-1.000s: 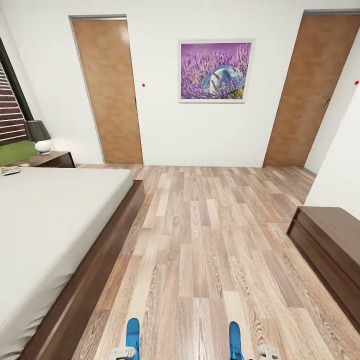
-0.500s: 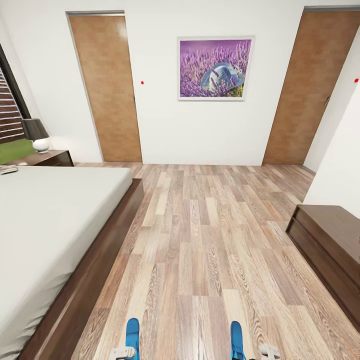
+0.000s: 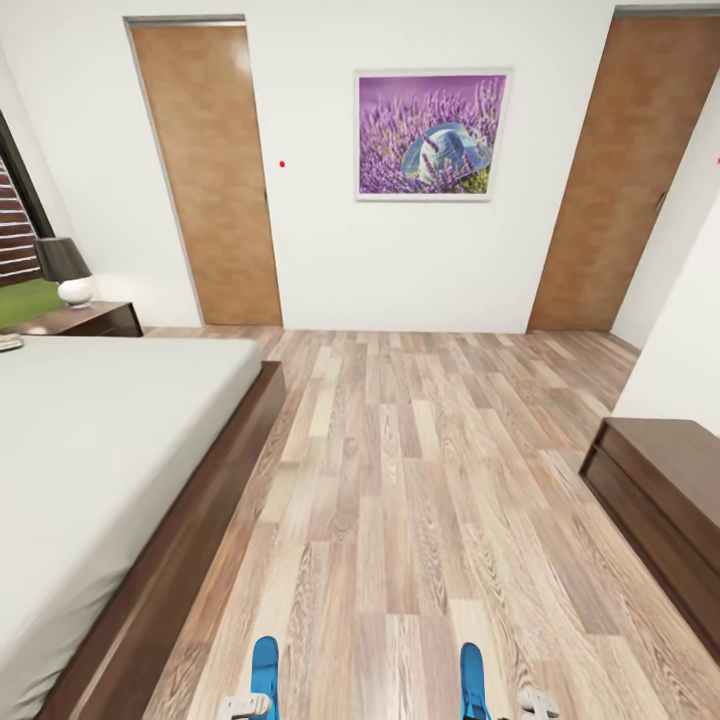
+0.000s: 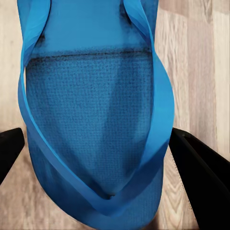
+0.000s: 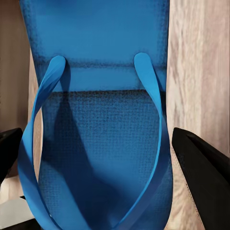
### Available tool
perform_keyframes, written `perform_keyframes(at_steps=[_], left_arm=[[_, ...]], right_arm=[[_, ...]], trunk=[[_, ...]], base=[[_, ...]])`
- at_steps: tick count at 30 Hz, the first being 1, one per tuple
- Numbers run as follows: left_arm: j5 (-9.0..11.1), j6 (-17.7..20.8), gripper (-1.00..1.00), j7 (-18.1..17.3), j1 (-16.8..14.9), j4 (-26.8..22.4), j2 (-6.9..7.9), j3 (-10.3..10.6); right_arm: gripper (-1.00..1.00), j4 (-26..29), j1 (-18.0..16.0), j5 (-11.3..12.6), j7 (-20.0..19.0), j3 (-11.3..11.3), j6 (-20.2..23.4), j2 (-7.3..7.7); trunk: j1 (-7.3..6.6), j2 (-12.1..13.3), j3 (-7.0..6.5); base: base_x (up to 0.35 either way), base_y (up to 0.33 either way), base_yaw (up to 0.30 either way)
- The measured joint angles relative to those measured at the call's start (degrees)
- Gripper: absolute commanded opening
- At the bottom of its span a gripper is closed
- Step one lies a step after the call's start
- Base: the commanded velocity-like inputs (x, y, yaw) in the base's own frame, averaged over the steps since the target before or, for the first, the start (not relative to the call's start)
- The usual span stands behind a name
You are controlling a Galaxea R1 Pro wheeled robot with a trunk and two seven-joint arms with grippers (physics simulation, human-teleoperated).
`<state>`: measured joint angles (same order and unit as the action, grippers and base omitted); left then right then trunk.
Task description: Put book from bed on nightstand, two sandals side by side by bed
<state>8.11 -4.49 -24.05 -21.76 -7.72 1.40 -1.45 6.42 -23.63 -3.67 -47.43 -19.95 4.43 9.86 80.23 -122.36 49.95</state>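
Both blue sandals are held up over the wood floor. The left sandal (image 4: 96, 110) sits between the black fingers (image 4: 196, 165) of my left gripper (image 4: 103, 158), which is shut on it. My right gripper (image 5: 103, 163) is shut on the right sandal (image 5: 100, 143). In the head view the two sandals (image 3: 264, 672) (image 3: 472, 678) poke up at the bottom edge. The bed (image 3: 90, 460) fills the left side. The book (image 3: 8, 343) lies on the mattress at the far left edge. A nightstand (image 3: 90, 320) with a dark-shaded lamp (image 3: 66, 270) stands beyond it.
A long low dark cabinet (image 3: 665, 490) stands along the right wall. Two wooden doors (image 3: 205, 170) (image 3: 625, 170) and a purple painting (image 3: 432, 135) are on the far wall. Wood floor (image 3: 420, 480) runs between bed and cabinet.
The whole head view has shifted a little, so the camera moved: lamp, nightstand and book have drifted toward the left edge. Both sandals stay held as before.
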Motion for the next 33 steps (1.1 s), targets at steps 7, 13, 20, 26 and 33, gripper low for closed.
perform_keyframes(at_steps=[7,13,20,26,33], left_arm=[[0.1,0.0,-1.00,0.0,0.0,0.0,0.00,0.0],[0.1,0.0,-1.00,0.0,0.0,0.0,0.00,0.0],[0.1,0.0,-1.00,0.0,0.0,0.0,-0.04,0.0],[0.0,0.1,-1.00,0.0,0.0,0.0,-0.07,0.0],[0.1,0.1,-1.00,0.0,0.0,0.0,-0.09,0.0]], right_arm=[[-1.00,0.0,0.1,0.0,0.0,0.0,0.0,0.00],[-1.00,0.1,0.1,0.1,0.0,0.0,0.0,0.00],[-1.00,0.1,0.1,0.1,0.1,0.0,0.0,0.00],[-1.00,0.1,0.1,0.1,0.1,0.0,0.0,0.00],[-1.00,0.1,0.1,0.1,0.1,0.0,0.0,-0.13]], trunk=[[0.00,0.0,0.00],[0.00,0.0,0.00],[0.00,0.0,0.00],[0.00,0.0,0.00],[0.00,0.0,0.00]], base=[[0.332,0.000,0.000],[0.333,0.000,0.000],[0.333,0.000,0.000],[0.333,0.000,0.000],[0.333,0.000,0.000]])
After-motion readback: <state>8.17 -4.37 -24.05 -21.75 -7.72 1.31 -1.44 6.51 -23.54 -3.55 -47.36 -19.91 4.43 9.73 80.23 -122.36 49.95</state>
